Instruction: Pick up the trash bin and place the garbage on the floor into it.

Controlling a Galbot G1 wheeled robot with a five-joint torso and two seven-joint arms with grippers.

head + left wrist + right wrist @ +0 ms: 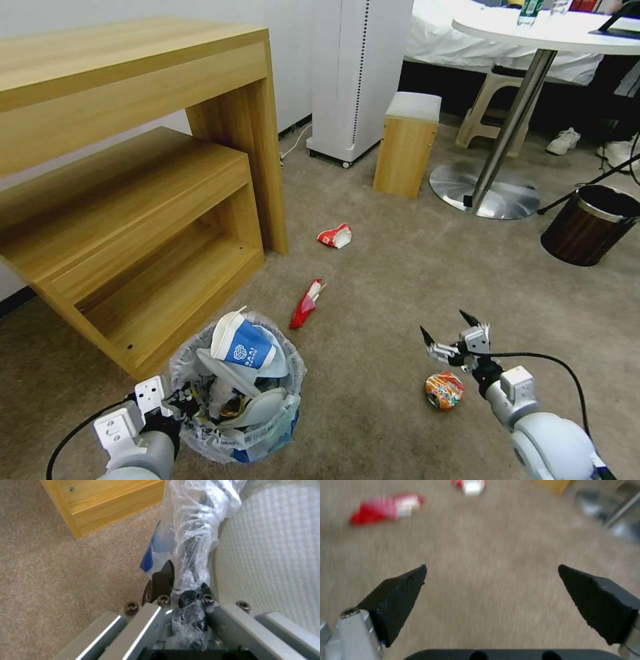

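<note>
**Left claw grips the bin rim; right claw hangs spread above the carpet**

The left claw is clenched on the near rim of the trash bin, at the robot's lower left. In the left wrist view its dark fingers pinch the rim together with a bunched fold of the clear plastic bag that lines the bin. The bin is heaped full: a blue-white paper cup lies tilted on top, with white slippers and other crumpled litter beneath it. The pictures do not settle whether the bin rests on the floor or hangs just clear of it.

The right claw is released, its two black pointed fingers spread wide apart and holding nothing, poised over bare beige carpet to the right of the bin. Just beside it, on the side nearer the robot, a crumpled orange wrapper lies on the floor.

Farther out, between the two arms, a red wrapper lies on the carpet just beyond the bin, and past it a red-white paper cup lies on its side near the foot of the wooden shelf unit. Both show blurred in the right wrist view, ahead of the spread fingers.

Well apart on the right stands a dark brown wood-look bin with a metal rim, near the chrome foot of a round white table. A small wooden stool and a white upright appliance stand by the far wall.
</note>
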